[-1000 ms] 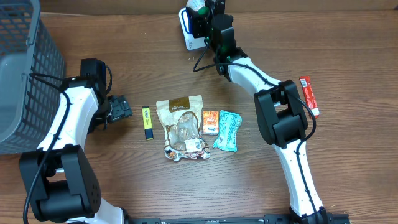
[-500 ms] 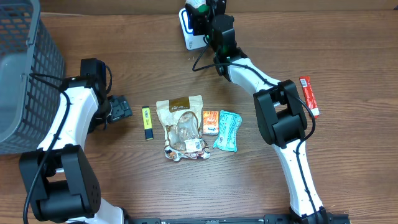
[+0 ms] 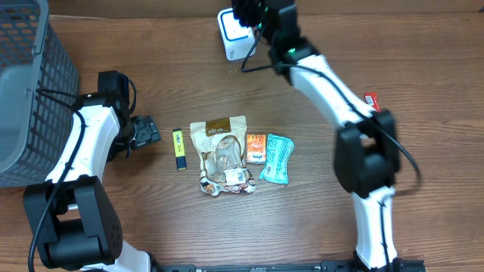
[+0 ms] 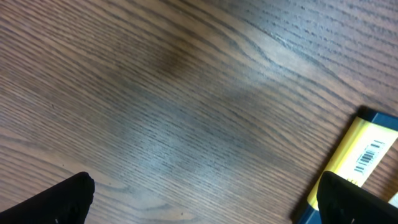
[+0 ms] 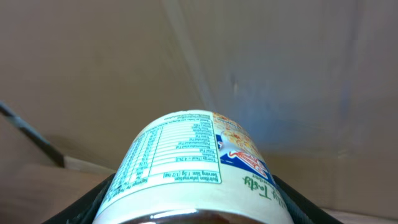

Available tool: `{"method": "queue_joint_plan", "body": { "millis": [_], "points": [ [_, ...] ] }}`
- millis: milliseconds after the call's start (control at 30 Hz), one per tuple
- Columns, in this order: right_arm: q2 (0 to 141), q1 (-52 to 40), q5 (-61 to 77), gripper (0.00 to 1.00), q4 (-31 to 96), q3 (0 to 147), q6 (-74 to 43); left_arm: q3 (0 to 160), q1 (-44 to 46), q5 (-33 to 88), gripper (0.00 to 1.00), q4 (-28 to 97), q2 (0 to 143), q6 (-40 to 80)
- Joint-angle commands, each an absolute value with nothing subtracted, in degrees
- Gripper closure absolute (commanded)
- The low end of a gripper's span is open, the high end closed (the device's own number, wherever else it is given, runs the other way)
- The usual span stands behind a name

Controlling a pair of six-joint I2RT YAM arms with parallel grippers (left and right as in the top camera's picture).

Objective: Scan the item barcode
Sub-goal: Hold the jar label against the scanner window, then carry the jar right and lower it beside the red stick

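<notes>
At the top centre of the overhead frame, the right end effector (image 3: 252, 15) hung just beside the white box-shaped device (image 3: 229, 35) that stood near the far edge of the brown wooden bench (image 3: 423, 211). It gripped the round container with a white and green printed label (image 5: 194, 163); in the right wrist view its dark fingers (image 5: 104, 200) pressed against both sides of the container, which filled the lower middle of that frame with its nutrition panel turned toward the camera.

The left end effector (image 3: 147, 130) sat low over the bench at left of centre, its jaws spread wide and holding nothing, just beside the slim yellow and black packet (image 3: 178, 149). The left wrist view showed a barcode on that packet at the lower right.

In the middle of the bench lay a brown and clear snack pouch (image 3: 220, 155), a small orange sachet (image 3: 255, 148) and a teal wrapped bar (image 3: 277, 159), side by side. A grey mesh basket (image 3: 34, 91) filled the upper left corner.
</notes>
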State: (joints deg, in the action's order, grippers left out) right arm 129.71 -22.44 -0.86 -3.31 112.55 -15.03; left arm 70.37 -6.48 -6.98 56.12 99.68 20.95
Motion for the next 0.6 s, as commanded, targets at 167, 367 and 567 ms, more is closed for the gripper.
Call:
{"method": "queue_joint_plan", "body": {
  "millis": [167, 367, 567],
  "points": [
    [112.5, -17.2, 0.1, 0.96, 29.1, 114.1, -15.0, 70.2, -6.3, -7.5, 0.00, 56.3, 100.0, 20.3],
    [111.0, -12.5, 0.1, 0.96, 58.5, 113.9, -15.0, 70.2, -6.3, -7.5, 0.00, 56.3, 100.0, 20.3],
    [111.4, -7.3, 0.0, 0.96, 73.7, 106.8, -14.8, 70.2, -6.3, -7.5, 0.00, 56.3, 100.0, 20.3]
  ]
}}
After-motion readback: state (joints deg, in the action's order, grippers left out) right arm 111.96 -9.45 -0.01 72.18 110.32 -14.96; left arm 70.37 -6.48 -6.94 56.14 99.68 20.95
